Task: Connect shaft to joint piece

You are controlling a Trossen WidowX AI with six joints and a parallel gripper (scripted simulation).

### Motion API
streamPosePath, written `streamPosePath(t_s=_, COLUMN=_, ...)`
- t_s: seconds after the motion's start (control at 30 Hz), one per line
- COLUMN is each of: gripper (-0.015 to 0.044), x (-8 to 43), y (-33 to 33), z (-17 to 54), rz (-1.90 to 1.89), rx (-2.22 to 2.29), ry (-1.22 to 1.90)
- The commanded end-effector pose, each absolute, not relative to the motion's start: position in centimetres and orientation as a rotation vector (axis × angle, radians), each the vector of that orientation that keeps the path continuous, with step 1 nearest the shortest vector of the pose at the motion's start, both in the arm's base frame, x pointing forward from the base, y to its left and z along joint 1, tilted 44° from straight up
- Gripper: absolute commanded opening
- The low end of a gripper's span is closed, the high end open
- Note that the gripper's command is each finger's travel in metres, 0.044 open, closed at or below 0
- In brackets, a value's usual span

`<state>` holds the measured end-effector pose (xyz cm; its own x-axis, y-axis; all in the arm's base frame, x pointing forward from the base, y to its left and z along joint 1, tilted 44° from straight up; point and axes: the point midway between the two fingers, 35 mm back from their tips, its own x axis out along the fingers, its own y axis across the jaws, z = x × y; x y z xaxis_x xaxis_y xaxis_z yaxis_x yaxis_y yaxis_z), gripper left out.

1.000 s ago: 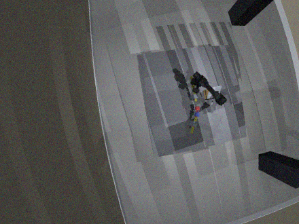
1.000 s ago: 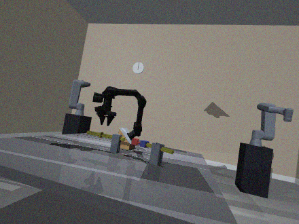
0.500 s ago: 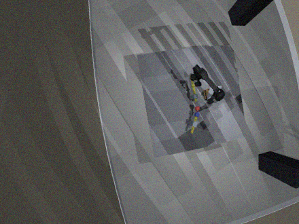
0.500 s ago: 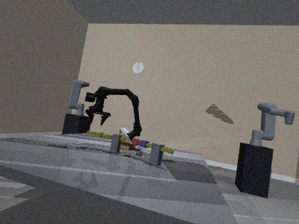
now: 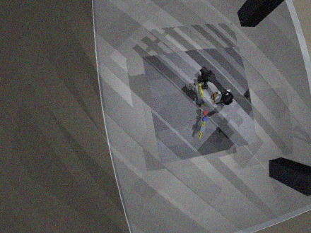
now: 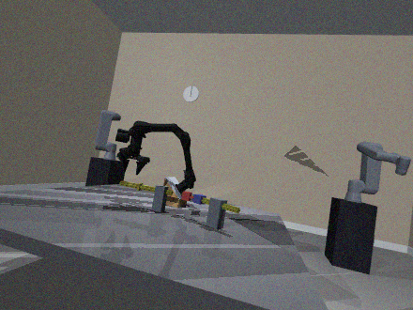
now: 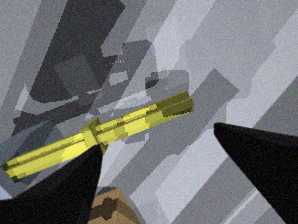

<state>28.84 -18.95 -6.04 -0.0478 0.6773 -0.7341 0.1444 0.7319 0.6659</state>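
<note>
The second shaft [image 5: 201, 89] [image 6: 129, 184] [image 7: 132, 125] is a long yellow bar with a collar. A blue-grey block [image 7: 31, 142] is around its lower-left part in the wrist view. The joint piece, with a red part [image 5: 205, 113] [image 6: 187, 195] and a blue part [image 5: 204, 119] [image 6: 199, 198], is on the end of the other yellow shaft [image 5: 200, 135] [image 6: 231, 208]. From above, the red part looks roughly in line with the second shaft, with a gap between them. My gripper [image 6: 142, 173] [image 7: 158, 138] is open and empty above the second shaft, one fingertip overlapping it in the wrist view.
An orange-brown object [image 5: 214, 97] [image 6: 176, 203] [image 7: 118, 207] is beside the second shaft, near my arm's base. Two grey upright blocks [image 6: 160, 199] [image 6: 216, 214] stand in the exterior view. Grey arms on black pedestals [image 6: 351, 235] [image 6: 100, 171] stand farther away.
</note>
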Motion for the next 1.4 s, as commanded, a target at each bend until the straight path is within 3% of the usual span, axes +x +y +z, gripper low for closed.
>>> streamPosePath(t_s=0.0, gripper=0.044, x=28.7, y=-18.4, z=-6.8, rz=0.395, rx=0.779, ry=1.649)
streamPosePath(t_s=1.17, gripper=0.044, x=28.6, y=-14.9, z=-10.8, rz=-0.721, rx=1.578, ry=1.871)
streamPosePath(t_s=1.37, gripper=0.044, x=28.6, y=-14.8, z=-10.8, rz=-0.746, rx=1.592, ry=1.87)
